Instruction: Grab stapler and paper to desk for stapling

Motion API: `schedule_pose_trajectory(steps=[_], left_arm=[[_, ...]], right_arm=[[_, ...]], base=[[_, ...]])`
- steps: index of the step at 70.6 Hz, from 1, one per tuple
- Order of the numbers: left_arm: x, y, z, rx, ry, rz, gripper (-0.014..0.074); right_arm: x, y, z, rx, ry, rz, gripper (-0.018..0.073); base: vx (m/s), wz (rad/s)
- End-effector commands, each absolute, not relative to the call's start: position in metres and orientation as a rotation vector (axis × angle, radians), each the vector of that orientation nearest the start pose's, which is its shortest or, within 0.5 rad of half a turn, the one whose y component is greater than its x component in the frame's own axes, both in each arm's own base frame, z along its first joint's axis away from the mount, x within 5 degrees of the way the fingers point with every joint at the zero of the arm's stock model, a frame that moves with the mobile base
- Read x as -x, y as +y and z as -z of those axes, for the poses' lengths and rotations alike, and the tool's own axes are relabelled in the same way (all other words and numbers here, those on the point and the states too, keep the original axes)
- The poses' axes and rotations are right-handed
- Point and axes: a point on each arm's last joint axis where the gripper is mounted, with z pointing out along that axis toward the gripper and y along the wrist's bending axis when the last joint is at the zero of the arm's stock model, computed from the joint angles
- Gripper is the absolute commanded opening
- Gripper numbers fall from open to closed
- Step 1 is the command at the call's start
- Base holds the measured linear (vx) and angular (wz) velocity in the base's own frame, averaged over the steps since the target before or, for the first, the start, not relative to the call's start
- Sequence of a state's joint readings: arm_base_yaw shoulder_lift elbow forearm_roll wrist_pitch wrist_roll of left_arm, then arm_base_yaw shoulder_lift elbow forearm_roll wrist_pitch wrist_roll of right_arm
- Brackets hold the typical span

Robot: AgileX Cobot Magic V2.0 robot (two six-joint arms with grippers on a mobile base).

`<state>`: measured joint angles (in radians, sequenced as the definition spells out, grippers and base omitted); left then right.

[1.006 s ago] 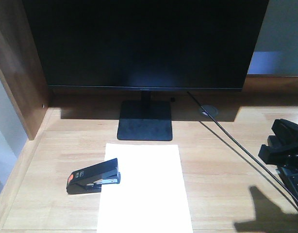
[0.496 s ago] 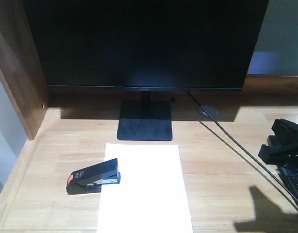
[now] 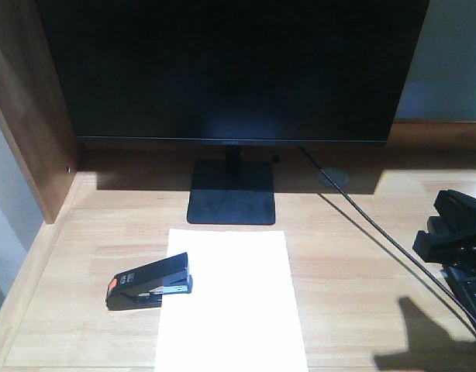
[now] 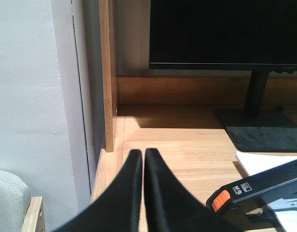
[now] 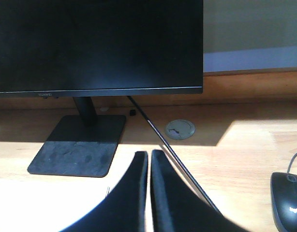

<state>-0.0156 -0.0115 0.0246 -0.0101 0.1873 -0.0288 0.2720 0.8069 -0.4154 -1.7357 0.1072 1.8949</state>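
In the front-facing view the paper (image 3: pixel 232 298) is lying flat in the lower middle of the frame on the desk (image 3: pixel 354 287), just below the monitor stand (image 3: pixel 232 192), and the stapler (image 3: pixel 150 281) is sitting at the sheet's left edge with its front end overlapping the paper and its orange patch pointing toward the lower left. Both of the task's things are resting on the wood, so the placing looks done and the pressing is probably what is left. The left gripper (image 4: pixel 142 155) is showing in its wrist view with its 2 fingers pressed together and pinching nothing, the stapler's orange end sitting low at the right of that frame. The right gripper (image 5: pixel 149 157) is likewise closed and empty, with the cable (image 5: pixel 164 143) and the mouse (image 5: pixel 289 200) at its right. To staple well, the left arm should be coming down squarely on the stapler's raised top near the front, pushing straight down so the body is not skidding off the sheet, while the right arm is steadying the paper.
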Motion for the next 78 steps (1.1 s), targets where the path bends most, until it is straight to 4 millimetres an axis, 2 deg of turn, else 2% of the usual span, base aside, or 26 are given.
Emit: schedule_pose_trajectory(steps=[1, 38, 51, 62, 78], left_arm=[[-0.0556, -0.0010, -0.1923, 0.027, 1.611, 0.052, -0.0006], [-0.0556, -0.0010, -0.1923, 0.028, 1.611, 0.052, -0.0006], [-0.0556, -0.0010, -0.1923, 0.028, 1.611, 0.052, -0.0006], [-0.0556, -0.0010, -0.1923, 0.028, 1.611, 0.052, -0.0006], [-0.0556, -0.0010, -0.1923, 0.028, 1.611, 0.052, -0.0006]], right_arm=[[-0.1631, 0.0323, -0.2865, 0.069, 1.804, -0.134, -0.0006], [-0.1630, 0.0325, -0.2864, 0.069, 1.805, -0.138, -0.0006], [-0.1618, 0.0367, -0.2841, 0.170, 1.824, -0.129, -0.0006], [-0.1607, 0.0371, -0.2809, 0.150, 1.863, -0.153, -0.0006], [-0.1591, 0.0398, -0.2776, 0.209, 1.896, -0.155, -0.0006]], base=[[0.00, 0.00], [0.00, 0.00], [0.00, 0.00], [0.00, 0.00], [0.00, 0.00]])
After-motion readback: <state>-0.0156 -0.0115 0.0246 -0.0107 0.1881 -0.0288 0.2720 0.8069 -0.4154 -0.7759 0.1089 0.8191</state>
